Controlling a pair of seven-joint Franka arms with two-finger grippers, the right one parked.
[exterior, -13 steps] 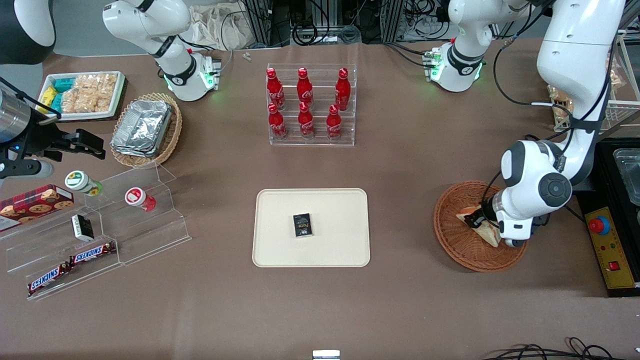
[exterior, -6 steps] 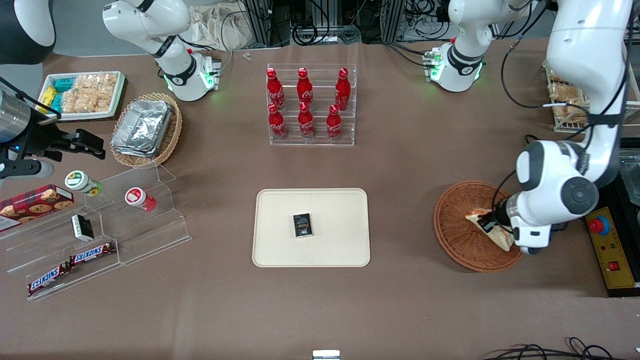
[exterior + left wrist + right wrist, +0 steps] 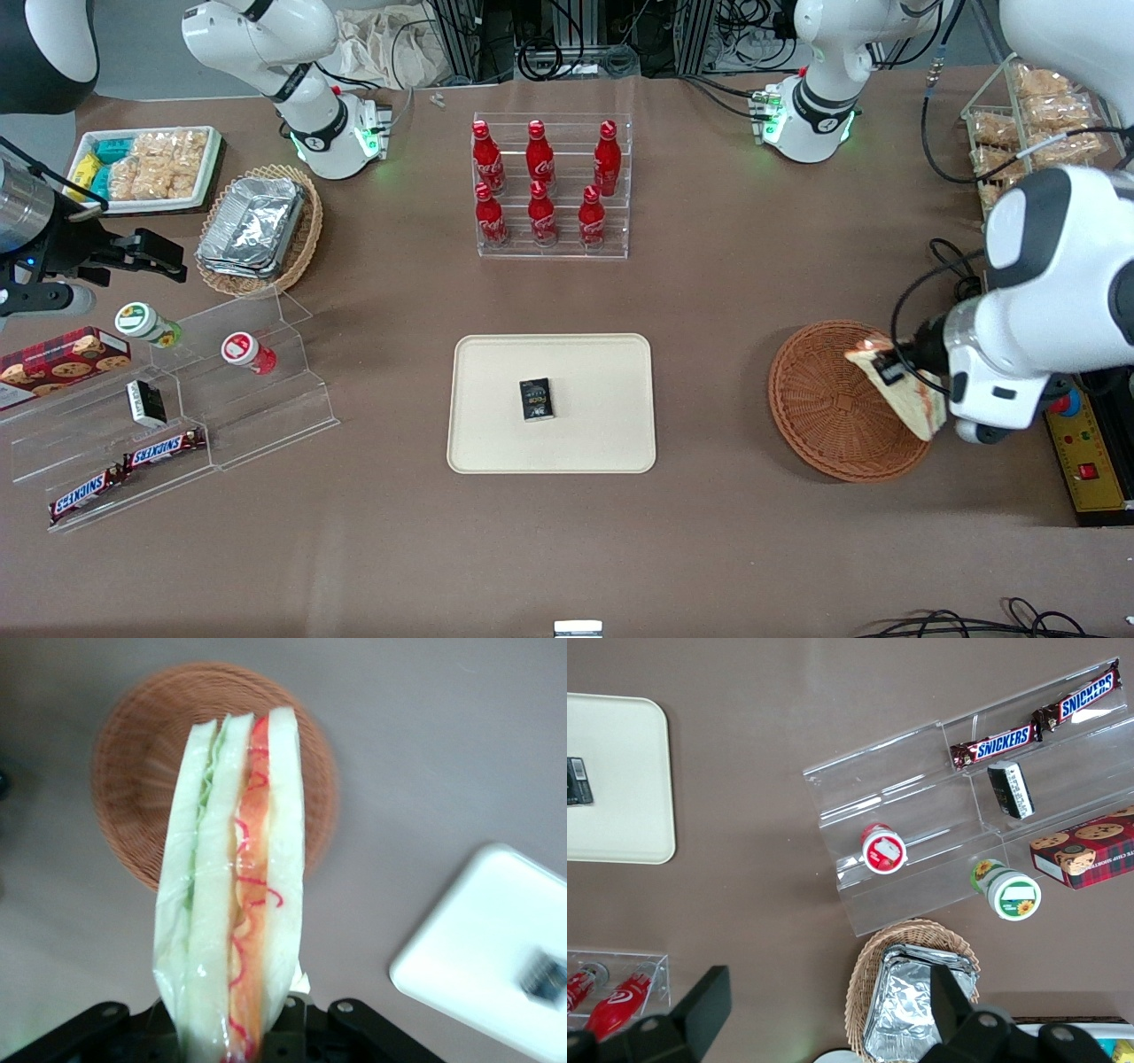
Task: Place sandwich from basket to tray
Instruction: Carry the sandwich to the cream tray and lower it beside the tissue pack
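Note:
My left gripper (image 3: 899,370) is shut on the sandwich (image 3: 904,396) and holds it in the air above the rim of the round reddish-brown basket (image 3: 824,399), at the working arm's end of the table. In the left wrist view the sandwich (image 3: 235,895) stands on edge between the jaws, showing white bread with green and orange-red layers, and the basket (image 3: 133,771) lies empty below it. The cream tray (image 3: 602,434) lies mid-table with a small black packet (image 3: 536,399) on it; the tray also shows in the left wrist view (image 3: 469,939).
A clear rack of red cola bottles (image 3: 549,186) stands farther from the camera than the tray. A control box with a red button (image 3: 1085,443) sits beside the basket. A clear stepped stand (image 3: 204,399) with snacks and a foil-tray basket (image 3: 257,230) lie toward the parked arm's end.
My left gripper has risen out of the basket with the sandwich in it and shifted toward the working arm's end of the table. The basket and tray have not moved.

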